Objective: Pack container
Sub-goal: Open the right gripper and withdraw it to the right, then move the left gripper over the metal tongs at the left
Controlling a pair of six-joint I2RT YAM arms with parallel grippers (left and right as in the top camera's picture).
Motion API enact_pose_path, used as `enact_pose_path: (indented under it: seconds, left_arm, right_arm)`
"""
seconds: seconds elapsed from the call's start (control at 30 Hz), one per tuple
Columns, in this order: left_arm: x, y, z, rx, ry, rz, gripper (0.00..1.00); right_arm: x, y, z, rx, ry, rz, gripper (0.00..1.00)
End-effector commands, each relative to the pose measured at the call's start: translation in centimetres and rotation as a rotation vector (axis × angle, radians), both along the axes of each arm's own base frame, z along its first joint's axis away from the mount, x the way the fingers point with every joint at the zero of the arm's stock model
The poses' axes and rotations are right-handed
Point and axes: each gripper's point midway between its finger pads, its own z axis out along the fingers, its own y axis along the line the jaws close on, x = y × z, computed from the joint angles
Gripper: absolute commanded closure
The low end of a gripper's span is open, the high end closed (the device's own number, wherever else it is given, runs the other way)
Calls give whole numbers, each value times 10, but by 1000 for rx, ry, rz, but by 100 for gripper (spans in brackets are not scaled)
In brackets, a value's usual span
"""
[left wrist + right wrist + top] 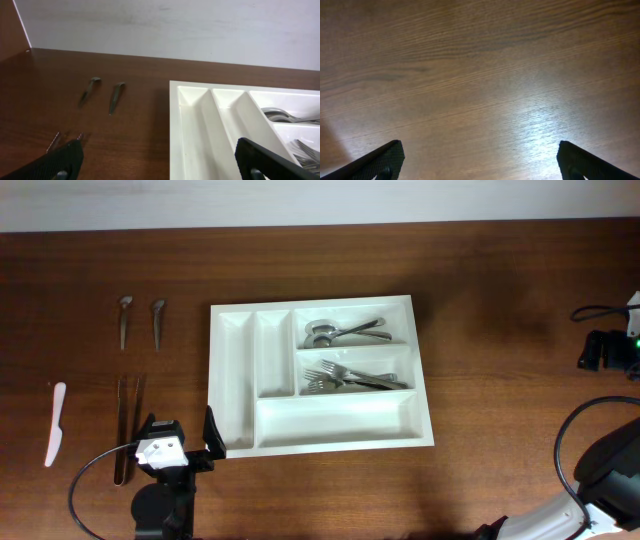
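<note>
While my left jaws [160, 152] and right jaws [480, 155] both gape wide, holding nothing, the container [232, 380] lies flat in the middle of the table [500, 280]. Its long axis runs left to right, slightly skewed. Spoons [335, 332] fill its far crosswise compartment, forks [345, 377] the middle one. My left jaws hover beside its near left corner.
</note>
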Motion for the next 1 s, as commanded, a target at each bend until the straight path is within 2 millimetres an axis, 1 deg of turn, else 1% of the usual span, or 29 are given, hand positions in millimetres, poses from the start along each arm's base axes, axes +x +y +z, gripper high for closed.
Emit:
enact_pose_path:
  seconds: [0.0,0.13,0.77,0.83,0.87,0.97]
  left_arm:
    - [0,-3,-1,-3,0,-14,1]
    - [0,-3,-1,-4,0,-14,1]
    - [0,-3,-1,-4,-1,-14,1]
    - [1,-3,5,-4,-26,-14,1]
    - [2,-4,9,-5,-41,-18,1]
    - [2,-14,9,-13,-44,-80,1]
  right_arm:
    - [1,-7,1,-28,-8,-21,1]
    - [6,-3,1,-8,-30,-13,1]
    - [6,-3,1,-9,-30,-14,1]
    - [6,-3,1,-9,-30,-14,1]
    - [6,-3,1,-9,-30,-14,1]
    - [6,-3,1,-9,-30,-14,1]
